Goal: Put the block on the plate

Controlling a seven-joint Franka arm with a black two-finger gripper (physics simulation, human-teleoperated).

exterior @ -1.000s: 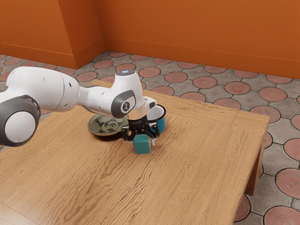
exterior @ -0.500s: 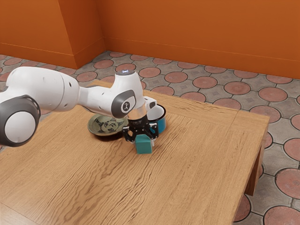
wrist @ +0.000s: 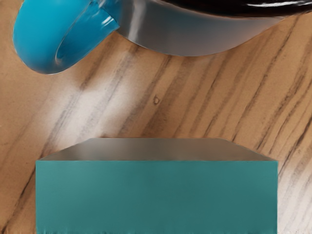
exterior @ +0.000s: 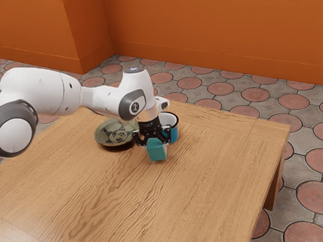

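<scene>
My gripper (exterior: 156,143) is closed around the teal block (exterior: 157,151), which hangs slightly tilted beneath the hand, just over the table. In the wrist view the block (wrist: 157,195) looms large at the lower edge. The green patterned plate (exterior: 112,134) lies on the table toward the exterior view's left of the gripper, with a gap between it and the block. Part of the plate's edge is hidden behind the gripper.
A blue and white mug (exterior: 174,133) with a dark rim stands close behind the gripper; the wrist view has its blue handle (wrist: 41,36) and wall near the block. The wooden table (exterior: 217,171) extends toward the exterior view's right.
The block has risen a little with my gripper and now tilts, after shifting slightly toward the exterior view's right. The arm's links have moved too. Plate and mug stay where they were.
</scene>
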